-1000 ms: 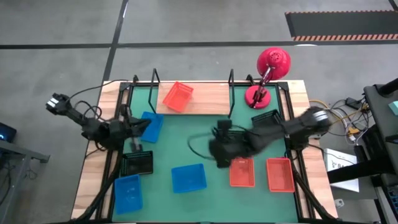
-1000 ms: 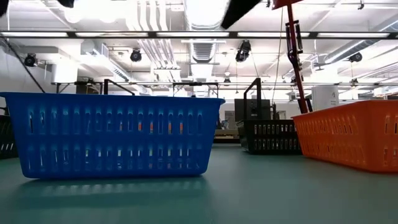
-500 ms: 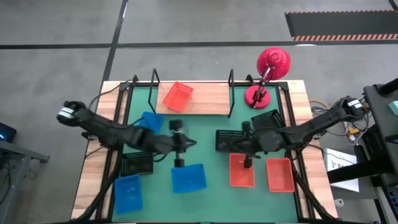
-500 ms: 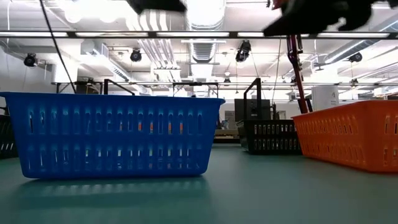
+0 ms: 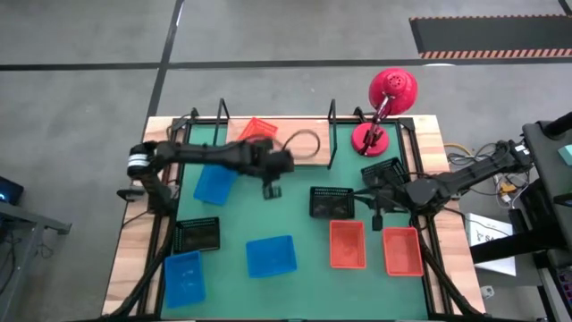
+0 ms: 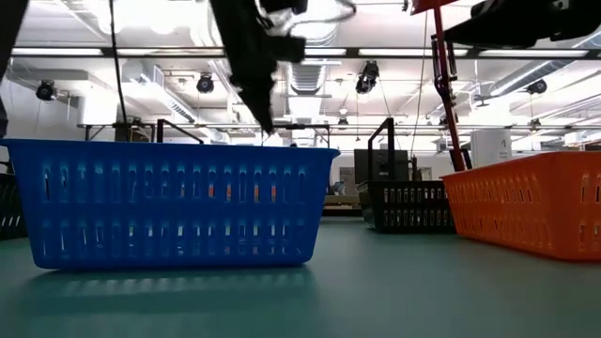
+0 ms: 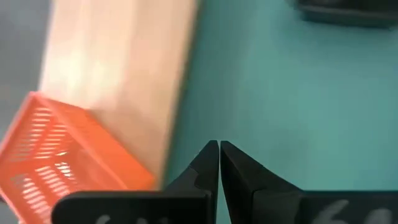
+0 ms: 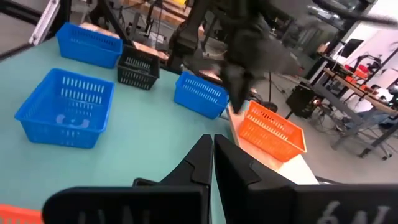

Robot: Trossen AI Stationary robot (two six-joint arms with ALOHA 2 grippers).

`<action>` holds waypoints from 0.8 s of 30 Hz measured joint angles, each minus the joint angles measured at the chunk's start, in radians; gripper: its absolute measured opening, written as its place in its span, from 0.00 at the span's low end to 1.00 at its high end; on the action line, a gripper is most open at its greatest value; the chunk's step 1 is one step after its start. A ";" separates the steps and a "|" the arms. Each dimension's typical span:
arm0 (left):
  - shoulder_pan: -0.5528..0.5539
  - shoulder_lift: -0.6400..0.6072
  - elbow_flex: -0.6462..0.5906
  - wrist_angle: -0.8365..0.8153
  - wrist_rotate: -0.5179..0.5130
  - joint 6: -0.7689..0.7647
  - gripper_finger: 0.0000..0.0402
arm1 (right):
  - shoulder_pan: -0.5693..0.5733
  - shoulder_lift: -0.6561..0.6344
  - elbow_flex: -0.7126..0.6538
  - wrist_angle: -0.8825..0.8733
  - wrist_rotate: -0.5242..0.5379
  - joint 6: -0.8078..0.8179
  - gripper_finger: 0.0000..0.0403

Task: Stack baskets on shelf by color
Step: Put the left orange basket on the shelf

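An orange basket (image 5: 257, 127) (image 7: 56, 162) lies askew on the wooden shelf (image 5: 308, 143), partly under my left arm. On the green mat lie two orange baskets (image 5: 347, 243) (image 5: 402, 250), three blue baskets (image 5: 214, 182) (image 5: 271, 255) (image 5: 183, 277) and three black baskets (image 5: 331, 201) (image 5: 382, 170) (image 5: 197, 234). My left gripper (image 5: 268, 191) (image 7: 219, 147) hangs shut over the mat just in front of the shelf's near edge. My right gripper (image 5: 376, 220) (image 8: 212, 139) is shut above the mat, right of the middle black basket.
A red desk lamp (image 5: 384, 107) stands at the far right corner beside the shelf's black wire upright (image 5: 332, 134). Cables run along the table's left and right sides. The low view shows a blue basket (image 6: 169, 202) and an orange one (image 6: 531, 202) close up.
My left gripper has swung from the table's left side toward the middle, then toward the far edge, ending in front of the shelf. My right gripper has drawn back from the middle toward the table's right edge, away from the middle black basket.
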 joint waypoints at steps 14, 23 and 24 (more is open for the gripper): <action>0.241 0.138 0.032 0.203 -0.007 0.098 0.00 | 0.000 -0.001 0.000 -0.025 0.000 0.000 0.02; 0.328 0.192 0.034 0.183 -0.206 0.102 0.00 | 0.000 0.000 -0.002 -0.047 0.000 0.016 0.02; 0.339 0.191 0.034 0.174 -0.223 0.098 0.00 | 0.000 0.000 -0.002 -0.047 0.000 0.018 0.02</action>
